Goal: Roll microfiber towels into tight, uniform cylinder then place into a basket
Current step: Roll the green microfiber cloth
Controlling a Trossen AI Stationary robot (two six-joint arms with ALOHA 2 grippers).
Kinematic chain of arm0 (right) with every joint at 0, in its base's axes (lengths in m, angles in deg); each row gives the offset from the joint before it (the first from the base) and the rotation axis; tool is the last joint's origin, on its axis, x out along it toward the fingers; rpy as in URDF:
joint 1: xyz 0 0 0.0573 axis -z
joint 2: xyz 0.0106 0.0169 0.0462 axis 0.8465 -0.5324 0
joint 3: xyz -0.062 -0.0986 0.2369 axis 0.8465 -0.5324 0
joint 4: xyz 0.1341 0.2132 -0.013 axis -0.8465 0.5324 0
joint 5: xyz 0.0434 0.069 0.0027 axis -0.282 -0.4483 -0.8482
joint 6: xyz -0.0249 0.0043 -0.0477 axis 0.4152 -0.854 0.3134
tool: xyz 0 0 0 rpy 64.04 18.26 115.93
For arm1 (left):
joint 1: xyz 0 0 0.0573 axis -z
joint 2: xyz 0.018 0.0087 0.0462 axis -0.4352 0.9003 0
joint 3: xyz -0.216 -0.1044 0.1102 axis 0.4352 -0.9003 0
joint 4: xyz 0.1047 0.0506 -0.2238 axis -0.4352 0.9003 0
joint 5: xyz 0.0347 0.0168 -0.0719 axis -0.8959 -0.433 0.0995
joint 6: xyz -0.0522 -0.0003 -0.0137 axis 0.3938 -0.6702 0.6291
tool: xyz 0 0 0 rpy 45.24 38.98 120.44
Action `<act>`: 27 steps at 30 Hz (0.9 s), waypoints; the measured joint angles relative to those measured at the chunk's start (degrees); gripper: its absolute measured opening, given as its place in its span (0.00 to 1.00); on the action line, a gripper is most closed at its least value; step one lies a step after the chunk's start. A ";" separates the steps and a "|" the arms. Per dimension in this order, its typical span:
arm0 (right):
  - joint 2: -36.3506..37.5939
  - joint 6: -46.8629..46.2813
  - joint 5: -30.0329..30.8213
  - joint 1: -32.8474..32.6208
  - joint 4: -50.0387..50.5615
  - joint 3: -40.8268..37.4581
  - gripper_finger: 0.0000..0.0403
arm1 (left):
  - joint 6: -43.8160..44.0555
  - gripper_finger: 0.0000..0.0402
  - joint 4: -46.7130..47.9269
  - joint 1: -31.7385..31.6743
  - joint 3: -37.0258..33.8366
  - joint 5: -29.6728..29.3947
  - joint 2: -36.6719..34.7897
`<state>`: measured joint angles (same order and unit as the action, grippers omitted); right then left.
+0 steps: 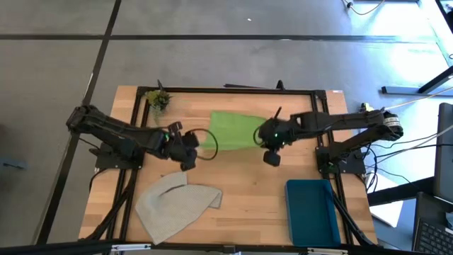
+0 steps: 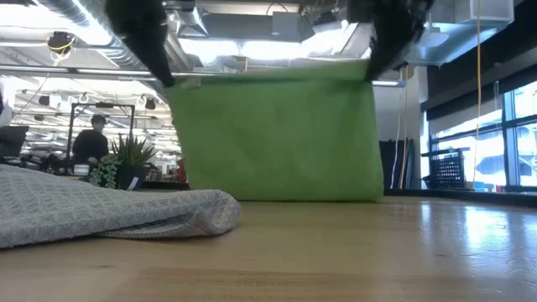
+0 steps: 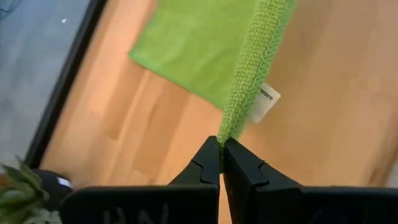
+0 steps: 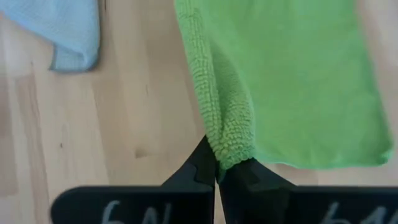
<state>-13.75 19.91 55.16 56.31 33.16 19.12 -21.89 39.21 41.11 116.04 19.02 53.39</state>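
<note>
white tag on bright lime-green microfiber towel [image 3: 208, 53], print unreadable | towel hangs upright, long axis spanning left end effector [image 3: 221, 163] to right end effector [image 4: 217, 168] | both pinch its top corners

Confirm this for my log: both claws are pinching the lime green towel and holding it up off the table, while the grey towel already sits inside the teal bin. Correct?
Not quite. The grey towel lies crumpled on the wooden table, left of the teal bin, which holds nothing; the high view shows this. The rest stands: the left claw and right claw each pinch the lime green towel, lifted.
</note>
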 joint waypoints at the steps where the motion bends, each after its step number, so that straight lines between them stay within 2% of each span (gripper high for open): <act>1: 0.00 -1.22 -0.04 -0.85 -1.47 -1.87 0.02 | 1.01 0.00 -0.45 0.87 -0.58 0.02 0.00; 8: 0.00 -9.41 -4.54 -6.17 -11.95 -14.27 0.02 | 2.68 0.00 -6.55 5.11 -3.13 4.33 0.00; 12: 0.00 -12.44 -5.76 -8.29 -17.51 -18.90 0.02 | 2.39 0.00 -11.11 5.53 -5.58 6.18 0.00; 17: 0.00 -13.87 -6.95 -9.64 -20.04 -20.77 0.02 | 2.30 0.00 -15.51 4.89 -9.25 6.48 0.00; 24: 0.01 -11.59 -5.81 -7.96 -21.82 -23.23 0.02 | 2.20 0.00 -20.55 2.17 -14.69 6.51 0.00; 27: 0.02 -10.84 -5.86 -7.46 -22.65 -24.64 0.02 | 0.79 0.00 -25.16 0.75 -17.51 8.48 0.38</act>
<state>-13.73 9.07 49.30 48.85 10.51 -5.52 -21.10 14.05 41.86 98.52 27.50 53.77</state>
